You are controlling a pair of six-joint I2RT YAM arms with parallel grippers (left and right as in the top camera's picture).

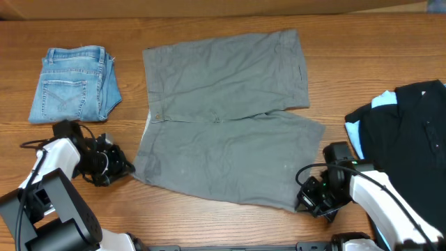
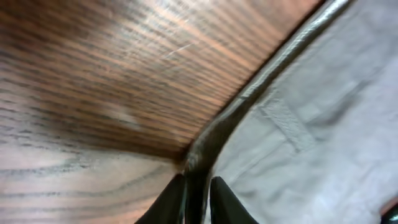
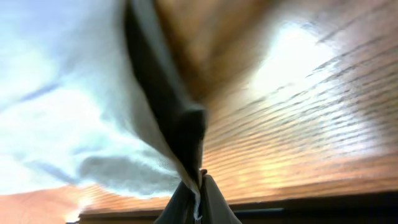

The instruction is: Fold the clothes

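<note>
Overhead, the grey-khaki shorts point(image 1: 226, 118) lie spread flat mid-table, waistband toward the left. The left gripper point(image 1: 127, 167) sits at the near waistband corner, and the right gripper point(image 1: 304, 199) at the near leg's hem corner. The right wrist view shows the jaws closed, pinching the cloth's edge between them; the left jaws are still partly open at the edge. From where I stand, a good fold means lifting both corners together and level, then carrying the near edge over to meet the far one, with the cloth taut so nothing bunches at the crotch.
</note>
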